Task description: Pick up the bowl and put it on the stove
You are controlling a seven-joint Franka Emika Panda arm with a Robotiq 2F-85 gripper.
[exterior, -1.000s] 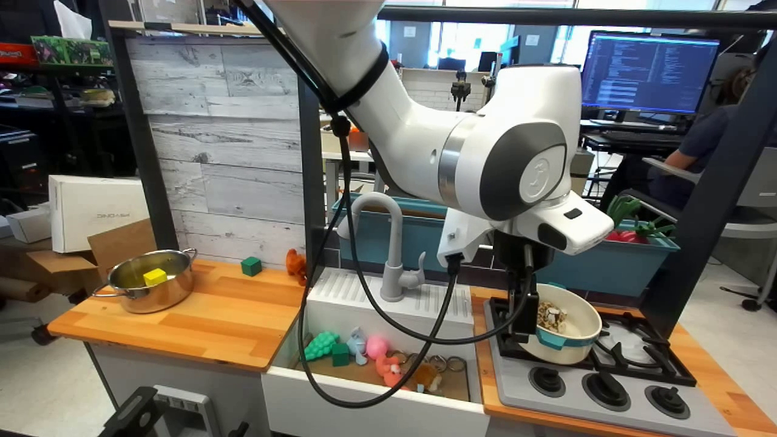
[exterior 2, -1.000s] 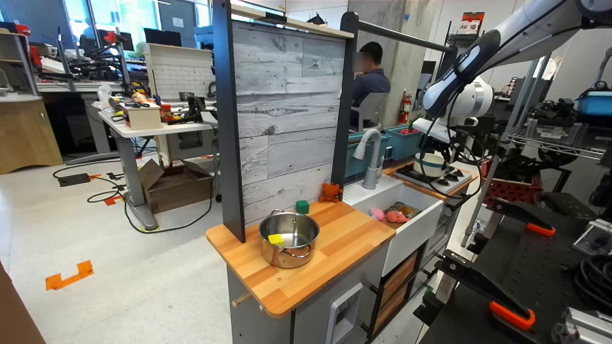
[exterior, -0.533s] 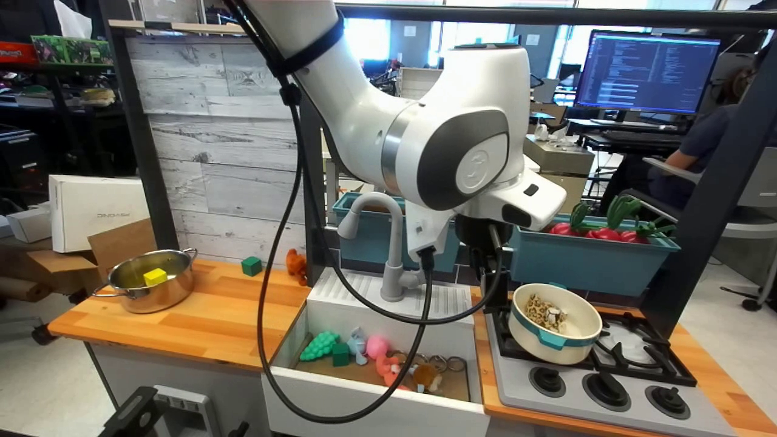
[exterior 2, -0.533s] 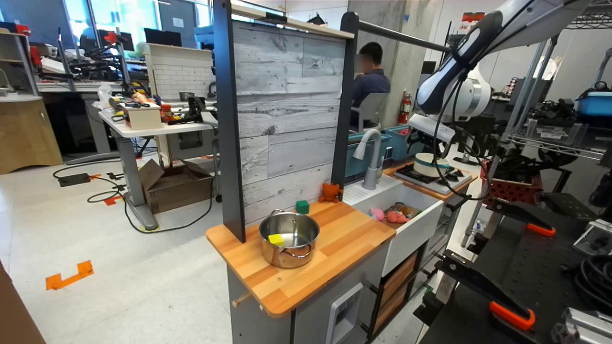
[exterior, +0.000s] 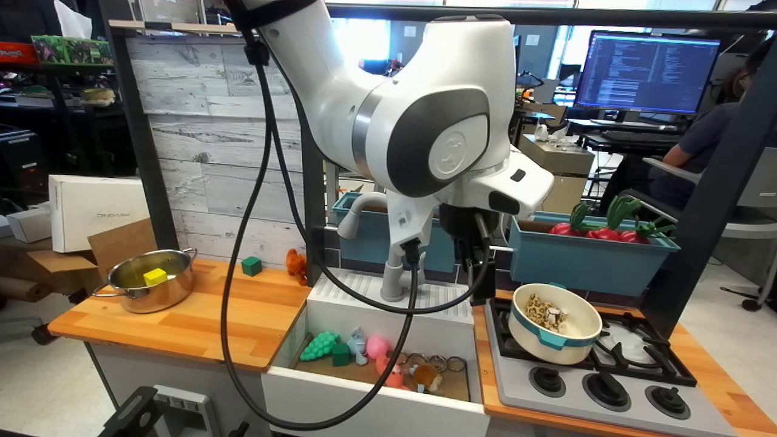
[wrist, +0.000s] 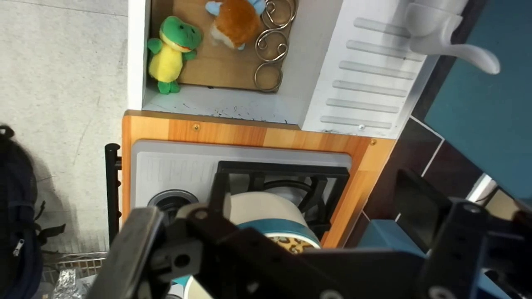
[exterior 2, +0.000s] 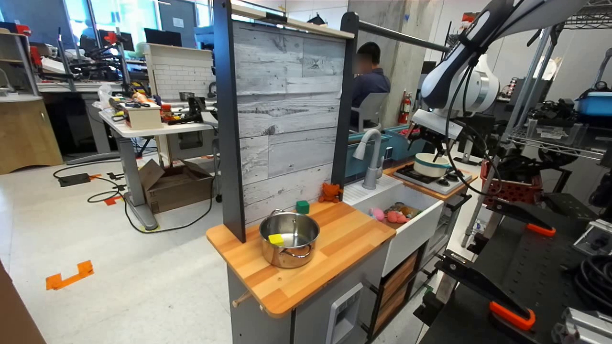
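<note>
Bowl (exterior: pixel 578 315) is already placed on the stove (exterior: pixel 575 383), over the grate (exterior: pixel 505 347) nearer to the sink (exterior: pixel 437 416), apparently level. The jaws are apart from each other, and nothing is seen to be gripped by them. From the jaws, the bowl lies lower and on the side away from the sink; a clear gap is shown in an exterior view. Because the bowl is round, no long axis is offered, only the line through its 2 handles (exterior: pixel 551 341), which is directed from the knobs (exterior: pixel 606 391) to the back. As the task seems to be fulfilled, probably only a retreat is required, upward and towards the sink, so that the bowl is not pushed. In the wrist view, the bowl is partly covered by the jaws, and contact could be wrongly supposed. The spotted filling (exterior: pixel 540 311) is well shown in an exterior view, but only a small piece of it from the wrist. A green toy (wrist: pixel 167 62) in the sink is found in the wrist view, and others in an exterior view.
</note>
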